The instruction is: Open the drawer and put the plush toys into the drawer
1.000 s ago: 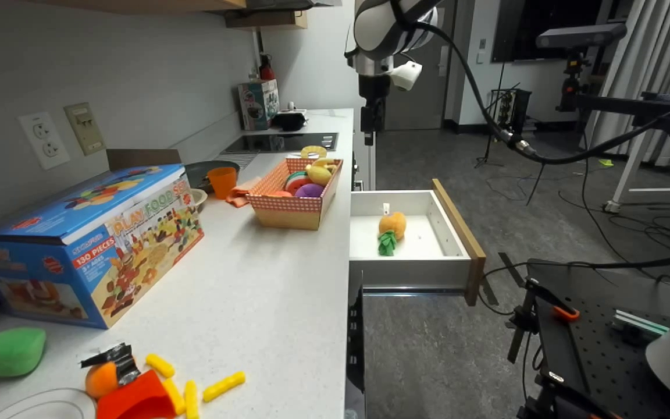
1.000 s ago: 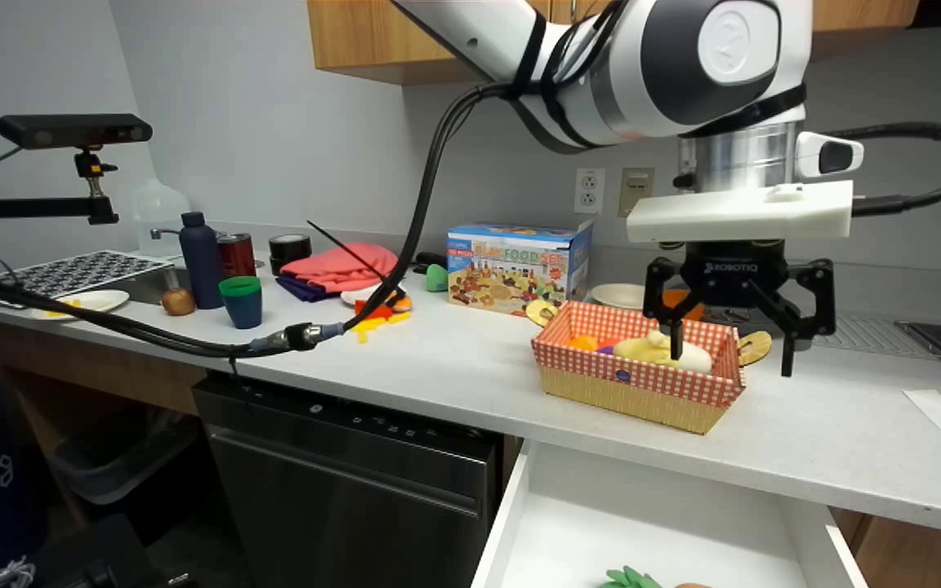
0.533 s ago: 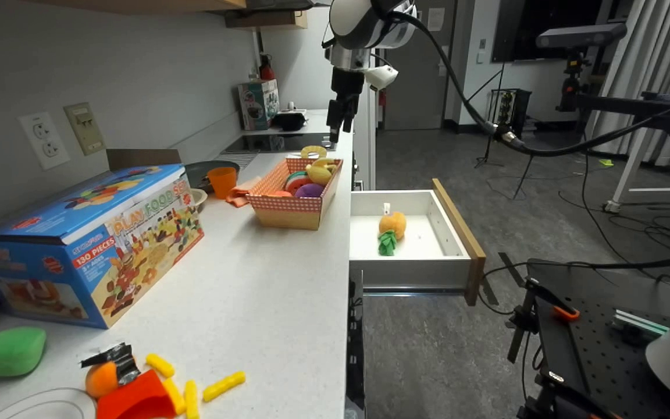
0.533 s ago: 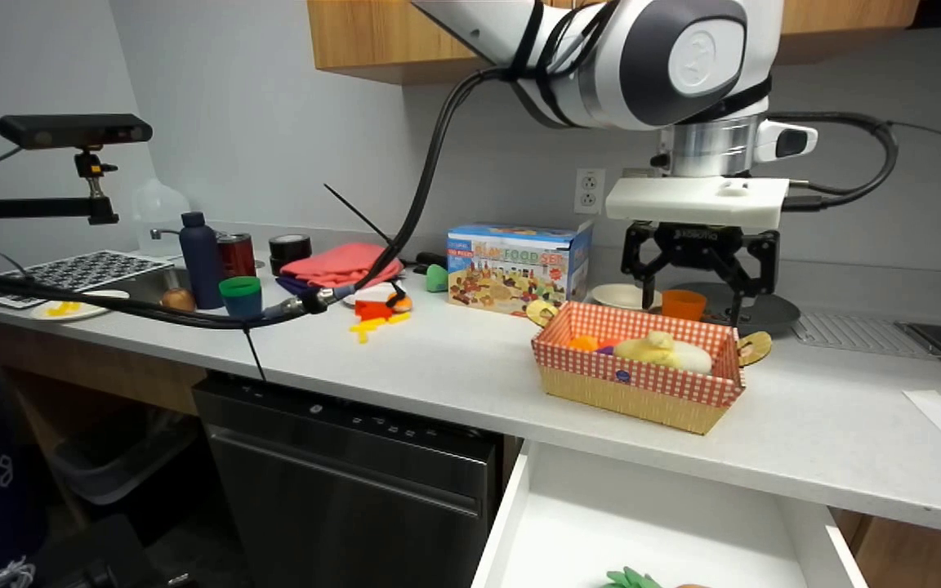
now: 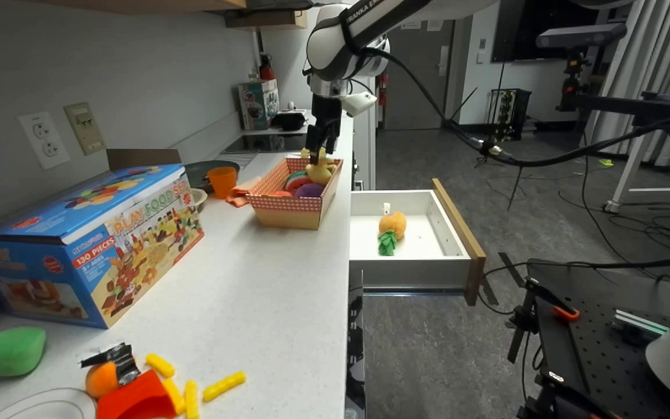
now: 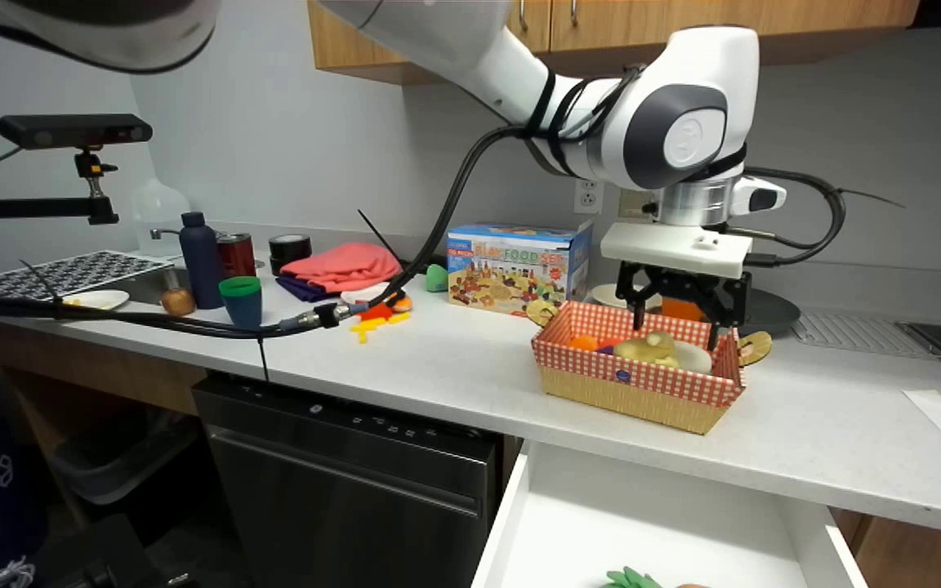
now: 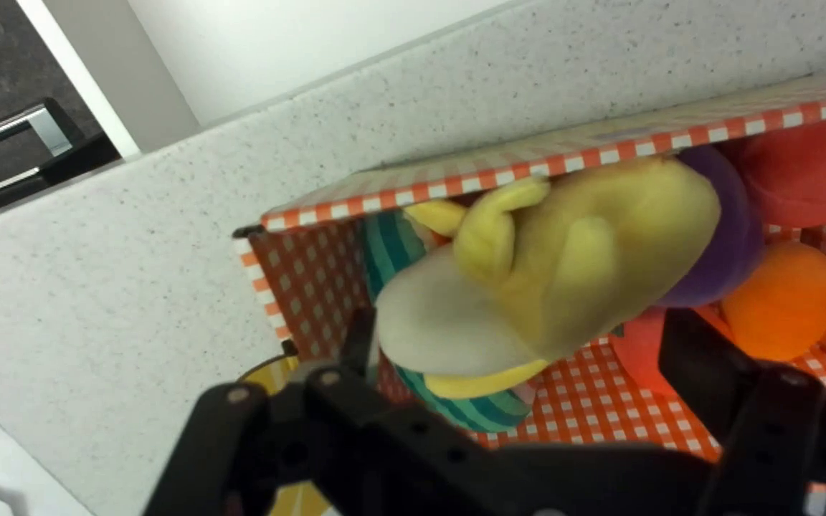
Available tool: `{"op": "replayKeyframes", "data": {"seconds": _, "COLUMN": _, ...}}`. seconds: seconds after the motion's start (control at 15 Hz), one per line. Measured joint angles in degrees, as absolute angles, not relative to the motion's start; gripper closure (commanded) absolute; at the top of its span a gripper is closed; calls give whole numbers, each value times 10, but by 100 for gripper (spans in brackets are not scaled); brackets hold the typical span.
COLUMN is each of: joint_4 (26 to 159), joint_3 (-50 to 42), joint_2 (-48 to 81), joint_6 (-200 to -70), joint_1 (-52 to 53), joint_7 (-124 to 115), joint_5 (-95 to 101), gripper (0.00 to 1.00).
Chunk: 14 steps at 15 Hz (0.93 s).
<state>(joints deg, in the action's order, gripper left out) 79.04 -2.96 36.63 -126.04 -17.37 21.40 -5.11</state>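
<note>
Plush toys (image 7: 621,222) sit in two spots, an orange one (image 5: 393,223) in the pulled-out drawer (image 6: 666,514) up close and more in the checked basket (image 6: 626,398) on the surface (image 6: 438,367), with the claw (image 6: 675,336) over them, jaws wide apart, and a blue box (image 6: 511,273) farther back.

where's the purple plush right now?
Wrist view, right of centre: the purple plush lies in the checked basket, partly hidden by the yellow plush to its left, the orange plush at its lower right.
</note>
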Motion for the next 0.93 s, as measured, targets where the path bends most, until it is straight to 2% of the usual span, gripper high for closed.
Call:
{"op": "replayKeyframes", "data": {"seconds": 0.27, "joint_4": 762, "joint_3": -29, "joint_2": 405, "joint_6": -1256, "joint_1": -171, "joint_7": 200, "joint_5": -49, "gripper": 0}}
{"op": "replayKeyframes", "data": {"seconds": 0.33, "joint_4": 756, "joint_3": -30, "joint_2": 412, "joint_6": -1253, "joint_1": -171, "joint_7": 198, "joint_5": -49, "gripper": 3}}
{"op": "replayKeyframes", "data": {"seconds": 0.4, "joint_4": 751, "joint_3": -30, "joint_2": 418, "joint_6": -1248, "joint_1": -171, "joint_7": 195, "joint_5": -49, "gripper": 27}}
{"op": "replayKeyframes", "data": {"seconds": 0.53, "joint_4": 742, "joint_3": -30, "joint_2": 426, "joint_6": -1241, "joint_1": -171, "joint_7": 193, "joint_5": -49, "gripper": 28}}
{"op": "replayKeyframes", "data": {"seconds": 0.93, "joint_4": 721, "joint_3": -29, "joint_2": 435, "joint_6": -1238, "joint_1": -172, "joint_7": 191, "joint_5": -49, "gripper": 74}}
